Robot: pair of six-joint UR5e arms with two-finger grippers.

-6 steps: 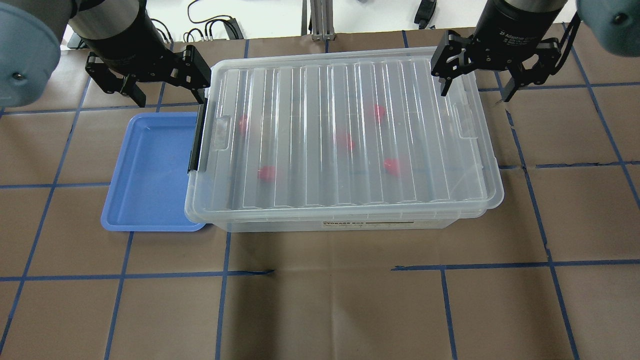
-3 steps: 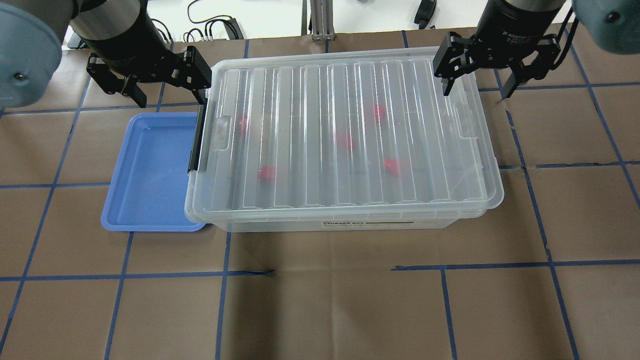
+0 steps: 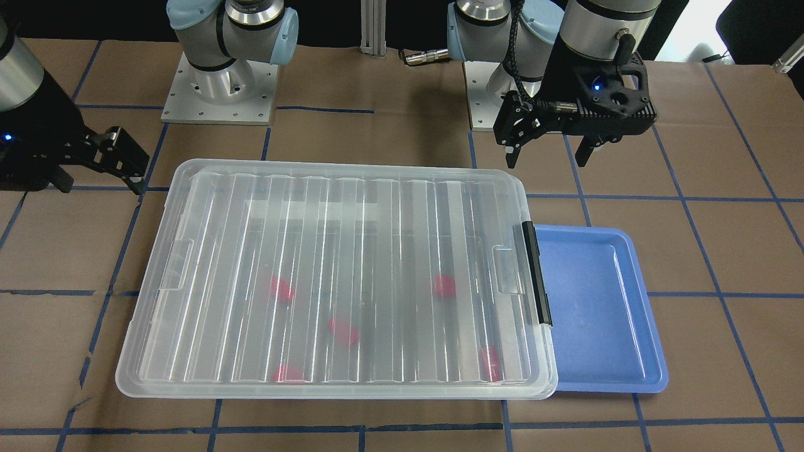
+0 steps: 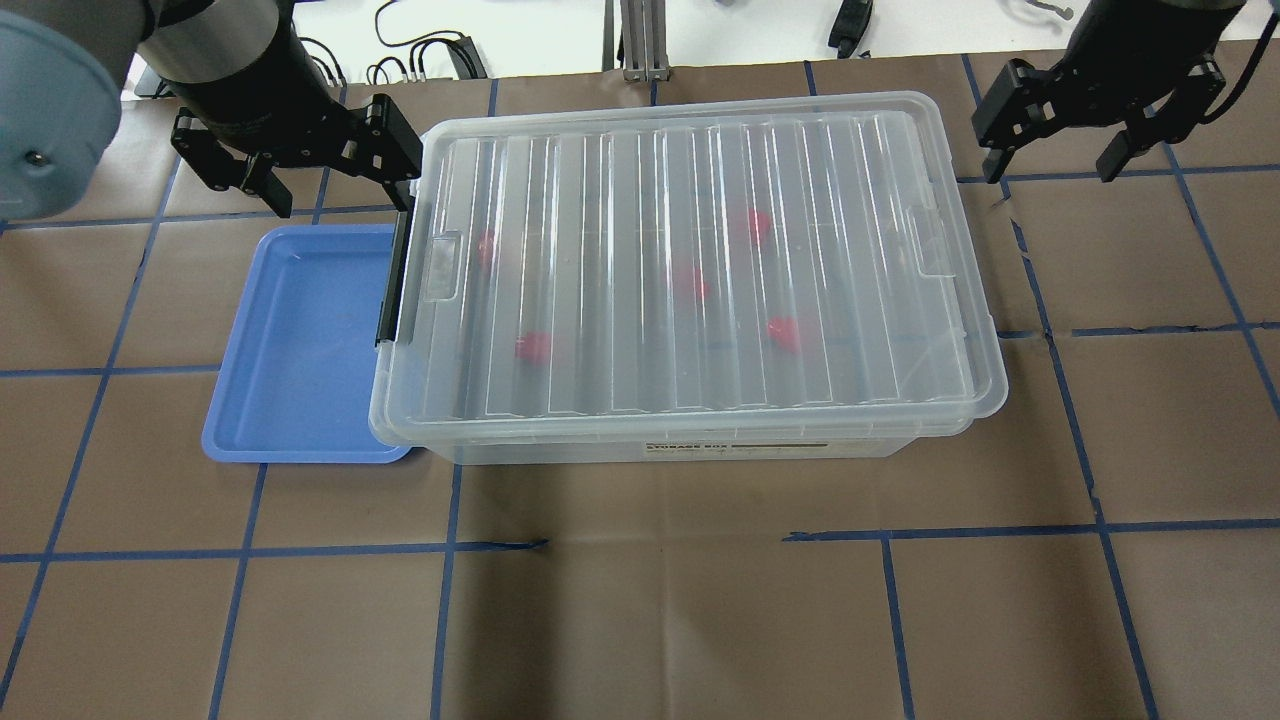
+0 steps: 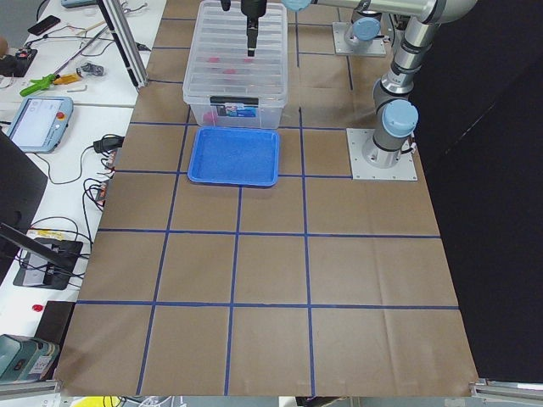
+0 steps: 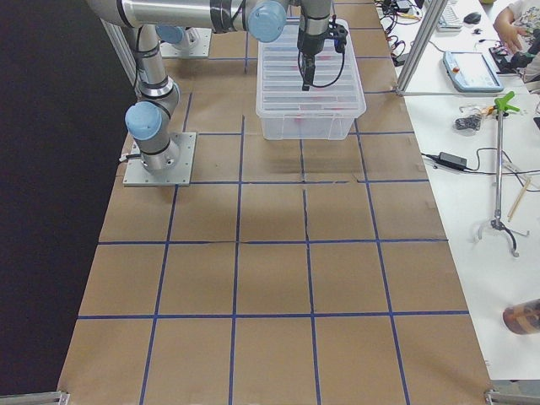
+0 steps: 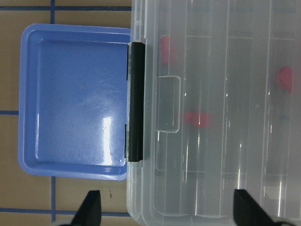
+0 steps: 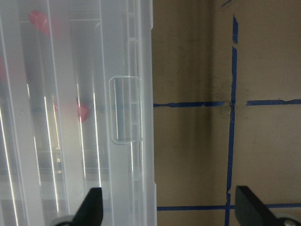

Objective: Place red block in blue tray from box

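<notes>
The box (image 4: pixel 620 200) is a clear bin with its ribbed lid on and a black latch bar (image 4: pixel 390 290) on its left end. Several red blocks lie inside, blurred through the lid, one near the latch end (image 4: pixel 533 347) and one in the middle (image 4: pixel 693 283). The blue tray (image 4: pixel 300 340) lies empty against the latch end. My left gripper (image 4: pixel 335 185) is open and empty above the box's far left corner. My right gripper (image 4: pixel 1050 165) is open and empty, just past the box's far right corner. The left wrist view shows the tray (image 7: pixel 70 103), latch (image 7: pixel 136 101) and a block (image 7: pixel 197 118).
The brown table cover carries blue tape lines (image 4: pixel 1100 525). The robot bases (image 3: pixel 220 88) stand behind the box. In the right wrist view the box's right rim (image 8: pixel 141 56) runs beside bare table (image 8: pixel 193 141). Benches with tools flank the table in the side views.
My right gripper has moved right, from over the box's right end to beyond its rim. The left gripper, box, blocks and tray have stayed put.
</notes>
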